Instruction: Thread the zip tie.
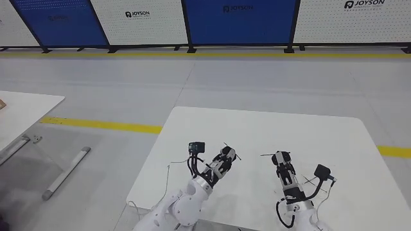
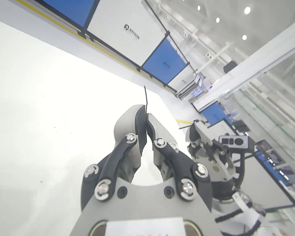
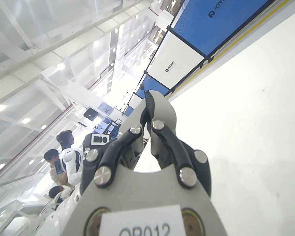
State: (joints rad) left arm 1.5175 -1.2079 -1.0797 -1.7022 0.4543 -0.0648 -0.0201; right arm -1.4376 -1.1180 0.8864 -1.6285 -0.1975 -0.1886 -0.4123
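Note:
My left gripper (image 2: 146, 114) is shut on a thin black zip tie, whose pointed tail (image 2: 145, 96) sticks out past the fingertips. My right gripper (image 3: 147, 96) is shut on a black zip tie, with its small square head (image 3: 142, 86) poking out beyond the pads. In the top view the left gripper (image 1: 227, 154) and the right gripper (image 1: 278, 158) hover apart over the white table (image 1: 270, 125), tips pointing away from the robot. The left wrist view also catches the right gripper (image 2: 196, 130) off to the side. The grippers hold two separate ties.
The white table's top (image 2: 39, 99) is bare but for a few thin black zip ties just right of the right gripper. A second white table (image 1: 26, 109) stands at the far left across a gap of grey floor. Blue and white panels (image 1: 237, 9) line the back behind a yellow floor stripe.

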